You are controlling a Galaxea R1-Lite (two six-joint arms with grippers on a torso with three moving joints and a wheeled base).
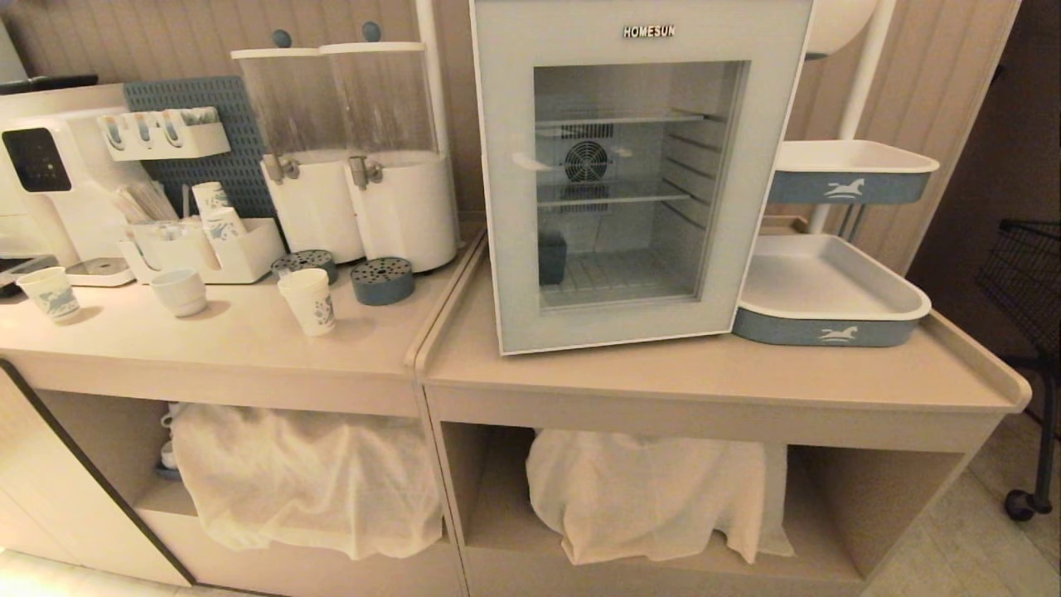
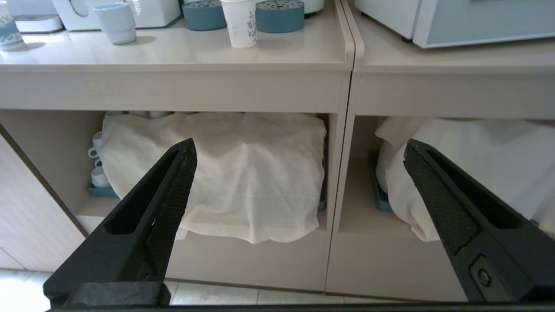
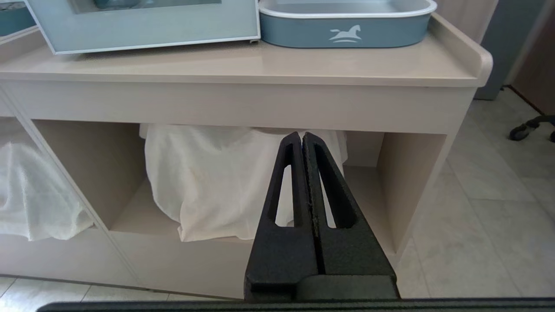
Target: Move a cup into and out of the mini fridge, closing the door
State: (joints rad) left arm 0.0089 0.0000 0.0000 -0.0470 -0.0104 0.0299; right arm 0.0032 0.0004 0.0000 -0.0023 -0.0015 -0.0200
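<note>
2 pale counters [image 1: 704, 369] stand side by side, each with an open shelf below holding a bundle under a white cloth [image 1: 307, 473]. On the right counter sits the mini fridge [image 1: 634, 170], its door [image 1: 514, 207] shut flat against the box, wire shelves visible through the glass. Just beside the fridge lies a blue and white tray [image 1: 829, 303], with a 2nd like it on a stand above. On the left counter stand 2 clear drink dispensers [image 1: 356, 149] and a white machine [image 1: 50, 178]. The cup [image 1: 308, 301] stands upright on the left counter, in front of the dispensers and well apart from the fridge. The left gripper [image 2: 299, 177] hangs below counter level facing the left shelf, spread wide and holding nothing. The right gripper [image 3: 302, 141] hangs before the right shelf, fingers pressed together, empty.
</note>
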